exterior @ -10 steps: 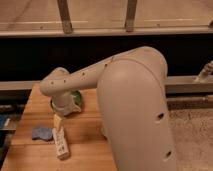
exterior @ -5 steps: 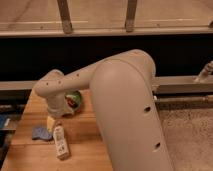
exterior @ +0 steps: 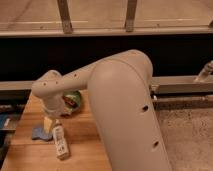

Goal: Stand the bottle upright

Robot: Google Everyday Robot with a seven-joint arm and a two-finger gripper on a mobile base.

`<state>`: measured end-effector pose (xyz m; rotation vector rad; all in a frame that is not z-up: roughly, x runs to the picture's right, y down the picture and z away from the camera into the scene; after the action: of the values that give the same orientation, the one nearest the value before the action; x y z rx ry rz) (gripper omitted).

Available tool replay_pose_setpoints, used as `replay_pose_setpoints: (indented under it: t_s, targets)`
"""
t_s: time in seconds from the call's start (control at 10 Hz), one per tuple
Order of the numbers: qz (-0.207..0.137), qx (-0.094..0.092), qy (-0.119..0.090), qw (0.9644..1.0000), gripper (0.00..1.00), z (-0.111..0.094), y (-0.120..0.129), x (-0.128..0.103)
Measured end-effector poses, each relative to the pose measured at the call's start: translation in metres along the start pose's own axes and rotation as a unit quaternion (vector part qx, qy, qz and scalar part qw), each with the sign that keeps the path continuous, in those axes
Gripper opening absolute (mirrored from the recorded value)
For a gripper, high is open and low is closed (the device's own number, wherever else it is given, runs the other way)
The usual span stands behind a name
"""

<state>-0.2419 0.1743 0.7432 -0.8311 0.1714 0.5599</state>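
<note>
The bottle (exterior: 60,140) lies on its side on the wooden table (exterior: 85,135), white cap toward the back, pale label with dark print facing up. My gripper (exterior: 52,118) hangs under the wrist of the big cream arm (exterior: 115,100), just above the bottle's cap end. It does not touch the bottle.
A blue cloth-like thing (exterior: 39,132) lies just left of the bottle, with my gripper's yellowish finger above it. A green and white round object (exterior: 73,100) sits behind the gripper. The table's right edge meets a speckled floor (exterior: 185,130). A dark rail wall runs behind.
The arm has swung nearer the camera and the wrist has come left, over the bottle's cap end. The bottle has not moved.
</note>
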Motion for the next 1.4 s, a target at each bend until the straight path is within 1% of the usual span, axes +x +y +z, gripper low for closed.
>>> replay_pose_setpoints:
  t_s: [0.1,0.3,0.6,0.7,1.1,1.4]
  targets:
    - [0.0,-0.006,0.005,1.0,0.8,0.005,0.001,-0.001]
    - [-0.005,-0.016,0.018,0.9997,0.8,0.021,0.009,-0.01]
    - [-0.002,-0.032,0.038,0.9988,0.8,0.036,0.013,-0.014]
    - [-0.002,-0.035,0.042,0.9985,0.8,0.039,0.014,-0.015]
    - [0.001,-0.055,0.048,0.9973,0.8,0.054,0.018,-0.023]
    - [-0.003,-0.06,0.048,0.997,0.8,0.059,0.021,-0.034]
